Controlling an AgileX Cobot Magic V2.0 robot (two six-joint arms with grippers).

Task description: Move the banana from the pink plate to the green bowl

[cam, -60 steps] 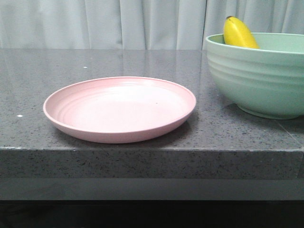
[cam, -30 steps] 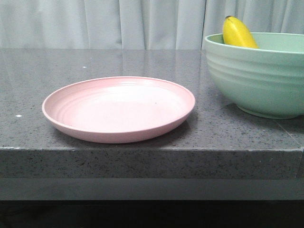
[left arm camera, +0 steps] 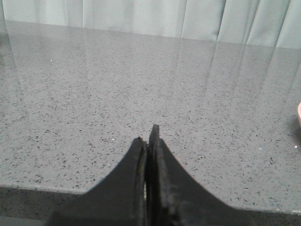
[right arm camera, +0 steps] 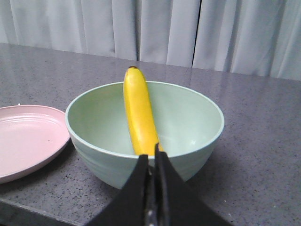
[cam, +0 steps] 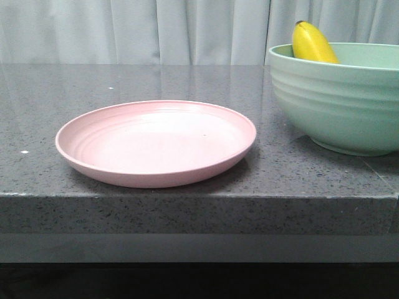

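- Banana [right arm camera: 139, 115]: stands leaning inside the green bowl [right arm camera: 188, 127], dark tip up at centre frame of the right wrist view; in the front view only its upper end [cam: 312, 42] shows above the rim at upper right. The deep wall props it, which is why it rests steeply, not flat.
- Pink plate [cam: 156, 142]: centre-left of the front view, bare, just beside the bowl, apart from it.
- Right gripper [right arm camera: 151, 162]: fingers pressed together, holding nothing, raised before the bowl.
- Left gripper [left arm camera: 148, 146]: fingers together, over bare countertop [left arm camera: 94, 94].
- Judgement: transfer appears complete.
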